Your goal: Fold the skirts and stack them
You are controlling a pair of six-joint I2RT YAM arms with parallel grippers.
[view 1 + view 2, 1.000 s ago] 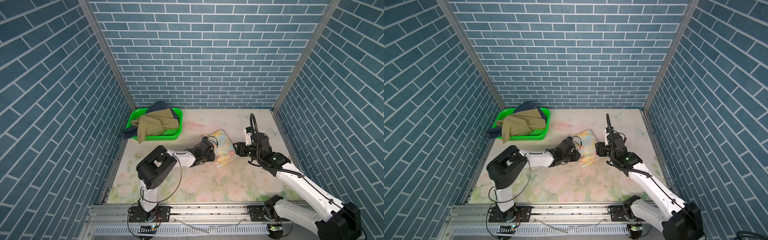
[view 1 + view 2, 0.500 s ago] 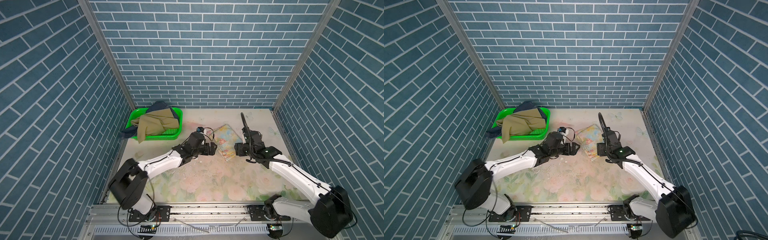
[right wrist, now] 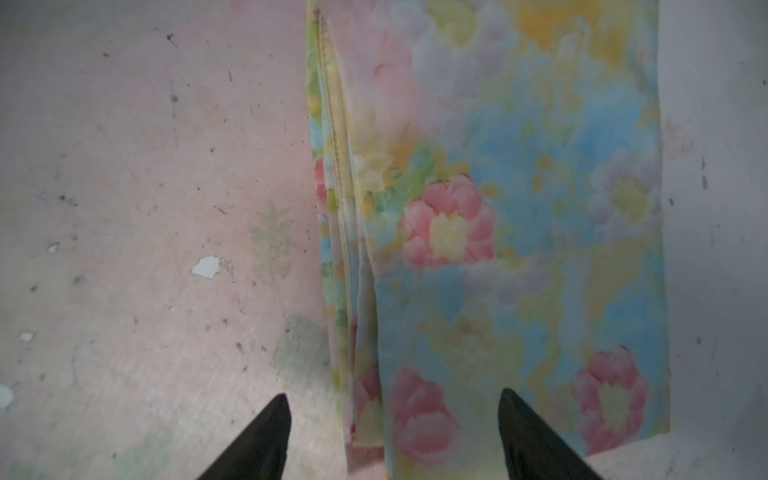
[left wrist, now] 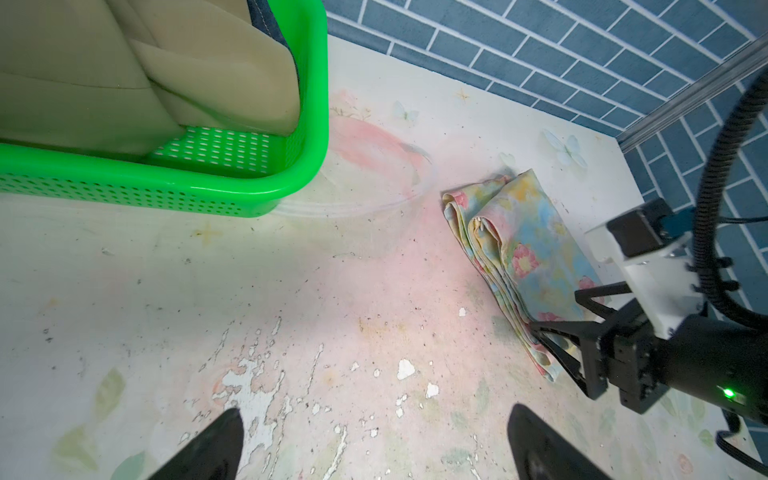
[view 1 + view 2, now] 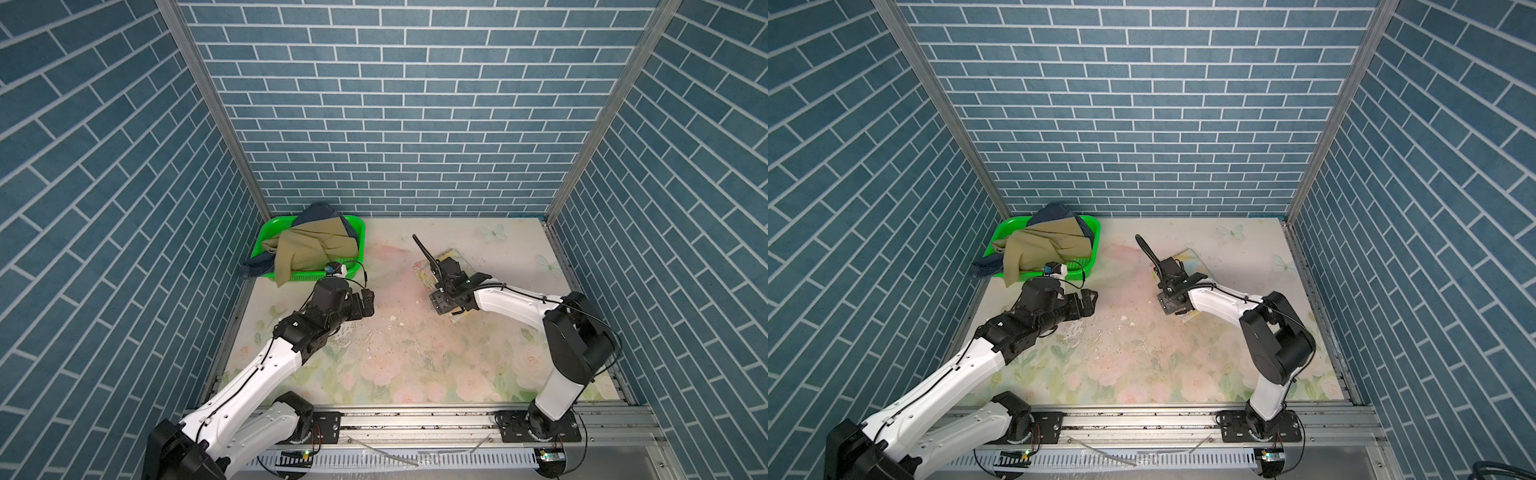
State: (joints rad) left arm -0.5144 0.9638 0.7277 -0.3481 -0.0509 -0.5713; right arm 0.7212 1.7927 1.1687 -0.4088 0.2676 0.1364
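All views show us the floral skirt [image 4: 523,245] folded. Our left gripper [image 4: 374,409] gapes empty; the right gripper [image 3: 394,395] hangs spread over it, maybe touching.

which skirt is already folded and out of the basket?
The pastel floral skirt: folded flat on the table beneath the right claw. The olive skirt and denim skirt lie heaped in the green basket.

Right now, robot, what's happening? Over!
Left gripper open, empty. Right gripper open over folded floral skirt. Khaki skirt and denim skirt heaped in basket, unfolded. Nothing in the way.
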